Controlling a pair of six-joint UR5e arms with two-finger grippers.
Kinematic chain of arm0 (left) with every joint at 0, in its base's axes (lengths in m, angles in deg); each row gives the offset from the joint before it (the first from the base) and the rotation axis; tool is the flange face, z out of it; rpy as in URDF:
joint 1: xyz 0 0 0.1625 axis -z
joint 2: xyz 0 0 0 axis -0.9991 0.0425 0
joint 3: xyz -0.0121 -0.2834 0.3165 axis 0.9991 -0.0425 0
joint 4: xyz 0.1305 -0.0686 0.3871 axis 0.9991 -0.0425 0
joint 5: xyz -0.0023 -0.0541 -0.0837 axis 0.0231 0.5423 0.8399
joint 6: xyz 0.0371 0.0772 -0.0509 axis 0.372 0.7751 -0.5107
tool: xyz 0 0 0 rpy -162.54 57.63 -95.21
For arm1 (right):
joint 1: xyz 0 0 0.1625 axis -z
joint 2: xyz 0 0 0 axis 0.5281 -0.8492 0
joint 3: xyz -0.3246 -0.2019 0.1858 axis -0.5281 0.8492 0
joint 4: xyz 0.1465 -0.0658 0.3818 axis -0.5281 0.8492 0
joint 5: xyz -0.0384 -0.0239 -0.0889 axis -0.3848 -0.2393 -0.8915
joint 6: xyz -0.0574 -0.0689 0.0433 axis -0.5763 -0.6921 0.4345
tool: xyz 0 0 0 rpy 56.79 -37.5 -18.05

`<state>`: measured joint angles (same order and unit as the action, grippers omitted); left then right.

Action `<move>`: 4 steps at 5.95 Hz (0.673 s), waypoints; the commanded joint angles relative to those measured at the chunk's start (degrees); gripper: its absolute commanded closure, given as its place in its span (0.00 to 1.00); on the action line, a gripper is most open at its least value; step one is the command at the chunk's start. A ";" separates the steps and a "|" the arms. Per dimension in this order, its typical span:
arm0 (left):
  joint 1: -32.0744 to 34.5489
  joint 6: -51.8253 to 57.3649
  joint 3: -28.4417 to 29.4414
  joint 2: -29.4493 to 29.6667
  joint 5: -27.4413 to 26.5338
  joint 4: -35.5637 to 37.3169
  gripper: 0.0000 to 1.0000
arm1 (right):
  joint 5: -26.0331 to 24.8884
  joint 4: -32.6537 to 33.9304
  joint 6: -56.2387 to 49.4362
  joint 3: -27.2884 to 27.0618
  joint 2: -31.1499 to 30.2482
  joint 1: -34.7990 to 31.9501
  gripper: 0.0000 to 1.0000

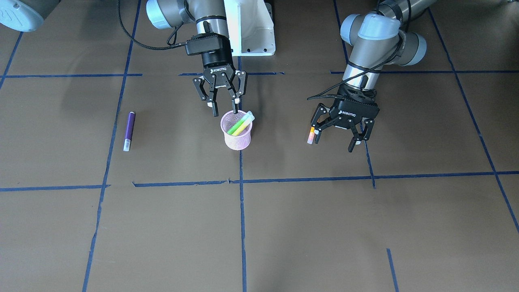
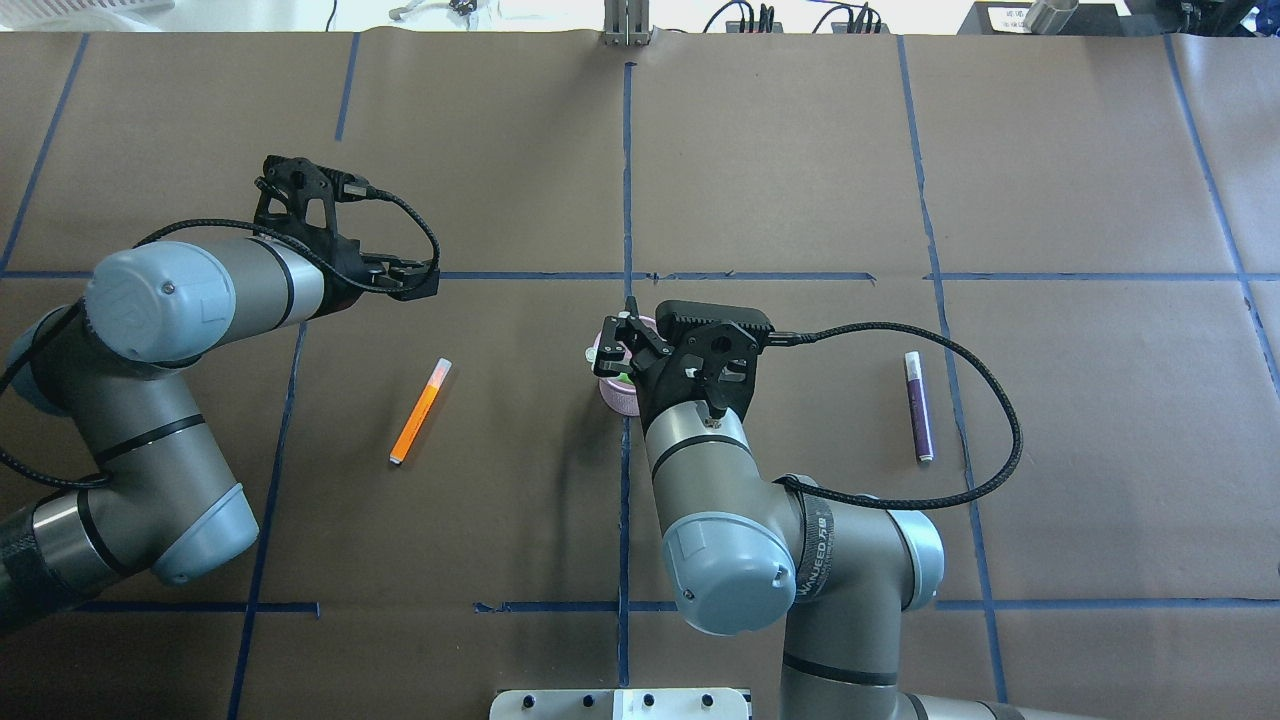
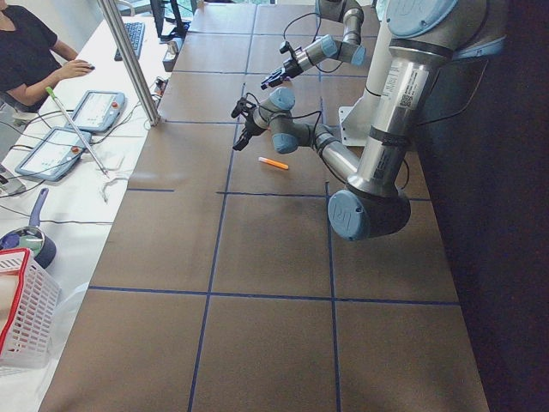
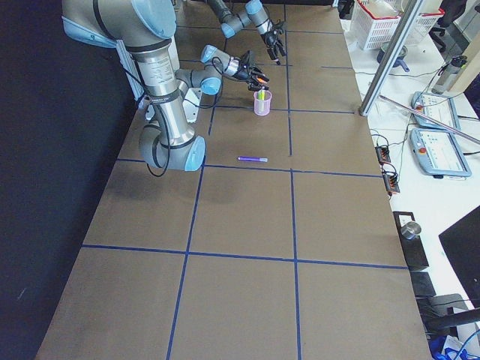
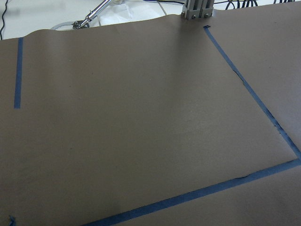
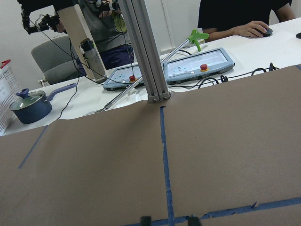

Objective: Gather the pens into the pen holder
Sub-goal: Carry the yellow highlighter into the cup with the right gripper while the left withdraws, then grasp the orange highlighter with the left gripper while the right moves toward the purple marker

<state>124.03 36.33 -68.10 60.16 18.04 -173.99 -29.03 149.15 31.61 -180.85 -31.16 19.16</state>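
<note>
Two of four pens are in; two lie loose on the table (image 2: 780, 150). Overhead view, left to right:

Left gripper (image 1: 333, 144): jaws wide apart, empty, touching nothing. It hangs above the table near the orange pen (image 2: 420, 410). In the front view one finger looks right beside the pen, but the side view shows the gripper raised clear.

Orange pen: flat on the table, well apart from the pen holder (image 1: 238, 140), pale cap end pointing away from the robot.

Pen holder: upright at the centre tape line. The bright green pen (image 1: 235, 126) and yellow-green pen (image 1: 243, 126) lean inside it, cap ends over the rim.

Right gripper (image 1: 225, 112): directly over the holder, jaws spread to about half the cup's width, holding nothing. Can't tell if either fingertip touches the rim.

Purple pen (image 2: 918, 405): flat on the table on the robot's right, well apart from the holder.

My read: mid-task, with the right arm at the drop-off point and nothing in hand. Next is probably the orange pen with the left arm: come down, put the jaws across the barrel near mid-length, close, lift, tip it upright over the holder, release. Risks are the pen rolling on contact and the light cup getting bumped.
</note>
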 commanded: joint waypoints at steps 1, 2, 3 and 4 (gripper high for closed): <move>1.22 1.71 -0.42 0.16 5.75 6.67 0.02 | 11.99 0.86 -0.07 -4.26 -0.99 -4.03 0.04; 2.45 1.90 -1.21 4.69 12.50 21.01 0.02 | 21.92 0.86 -0.59 -5.24 -2.75 -8.68 0.05; 2.55 2.69 -1.13 6.91 15.88 27.07 0.02 | 33.59 0.86 -0.77 -7.34 -4.94 -13.95 0.05; 4.99 12.09 0.52 6.93 25.13 28.09 0.01 | 41.63 0.86 -0.94 -9.36 -8.27 -17.74 0.01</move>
<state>127.28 41.94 -68.63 66.26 35.70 -149.03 3.63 150.01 30.86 -188.24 -36.54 5.59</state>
